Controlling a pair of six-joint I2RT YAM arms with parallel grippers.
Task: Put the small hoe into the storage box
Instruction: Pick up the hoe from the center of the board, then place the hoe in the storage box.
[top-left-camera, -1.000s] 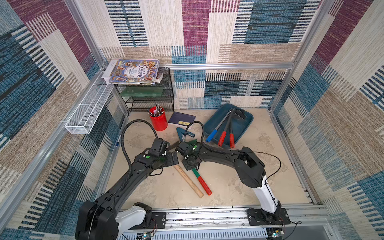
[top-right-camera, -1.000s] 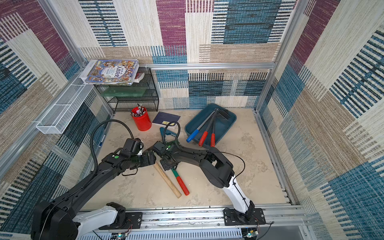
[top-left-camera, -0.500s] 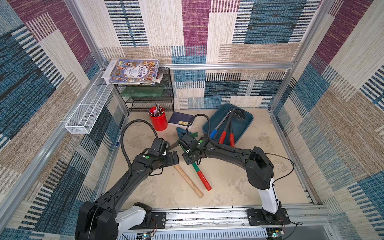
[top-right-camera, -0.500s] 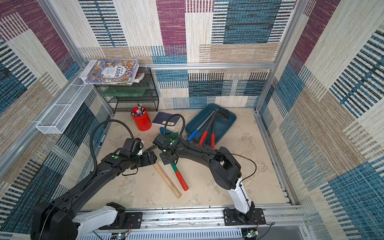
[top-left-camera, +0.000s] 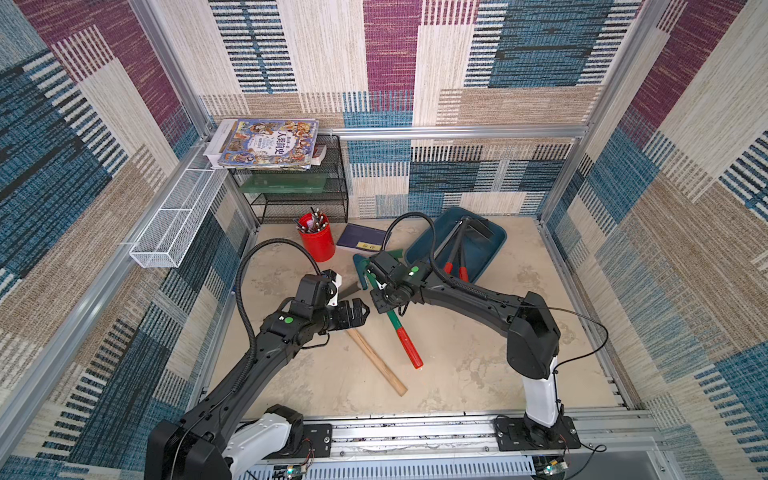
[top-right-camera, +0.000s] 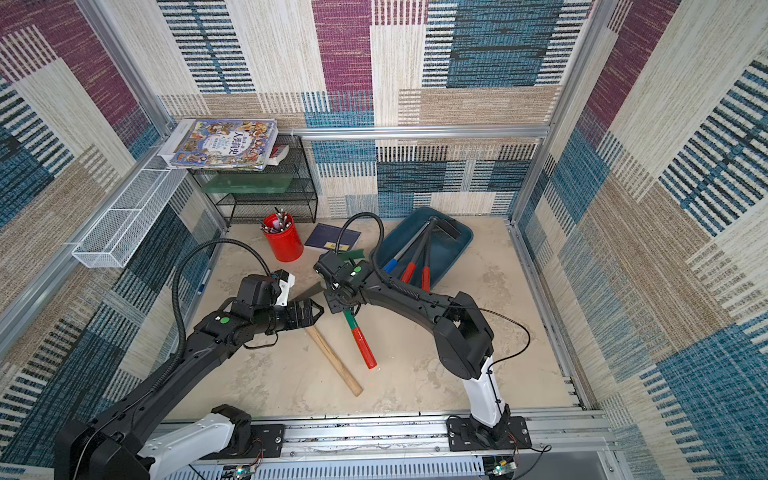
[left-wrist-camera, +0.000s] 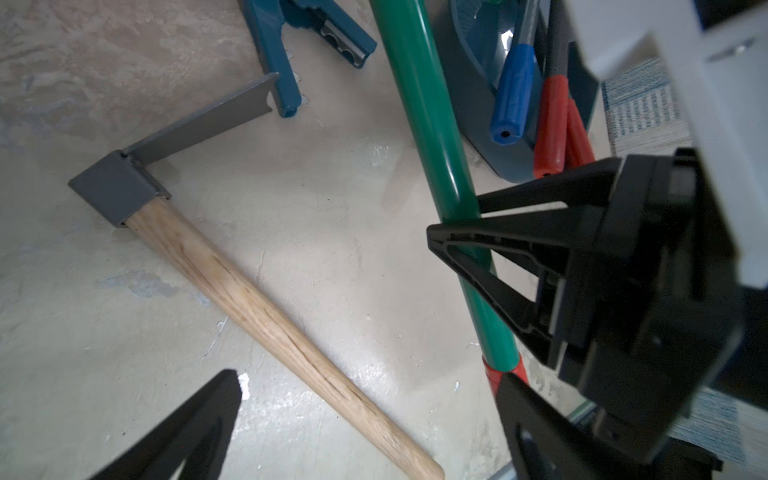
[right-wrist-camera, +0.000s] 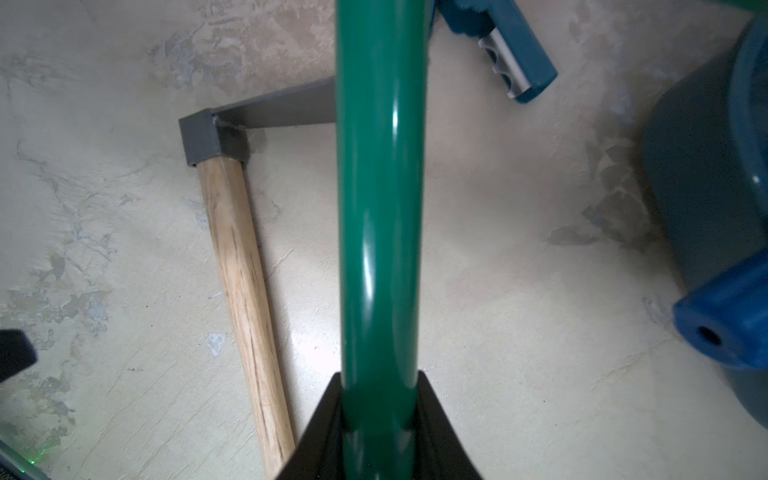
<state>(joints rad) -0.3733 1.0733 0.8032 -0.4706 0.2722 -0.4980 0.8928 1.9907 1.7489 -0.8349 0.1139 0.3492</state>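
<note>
The small hoe (top-left-camera: 394, 323) has a green shaft (right-wrist-camera: 380, 208) and a red grip (top-right-camera: 362, 347). My right gripper (top-left-camera: 383, 302) (top-right-camera: 337, 304) (right-wrist-camera: 378, 379) is shut on the shaft and holds it above the floor, as the left wrist view (left-wrist-camera: 459, 222) also shows. Just right of its green head sits the teal storage box (top-left-camera: 494, 245) (top-right-camera: 455, 251) (left-wrist-camera: 469, 83) (right-wrist-camera: 706, 166), holding blue- and red-handled tools. My left gripper (top-left-camera: 360, 311) (top-right-camera: 315, 311) (left-wrist-camera: 370, 378) hangs open to the left of the hoe with nothing between its fingers.
A wooden-handled tool with a grey blade (top-left-camera: 376, 361) (left-wrist-camera: 249, 299) (right-wrist-camera: 241, 270) lies under my left gripper. A blue clamp-like tool (top-left-camera: 360, 270) (left-wrist-camera: 274, 54) lies by the hoe's head. A red pen cup (top-left-camera: 318, 243), dark notebook (top-left-camera: 361, 239), black rack (top-left-camera: 299, 195) and white mesh basket (top-left-camera: 174, 224) stand back left.
My right arm has carried the hoe a little toward the back right, nearer the storage box, lifting it off the floor. The left arm has risen and shifted a little.
</note>
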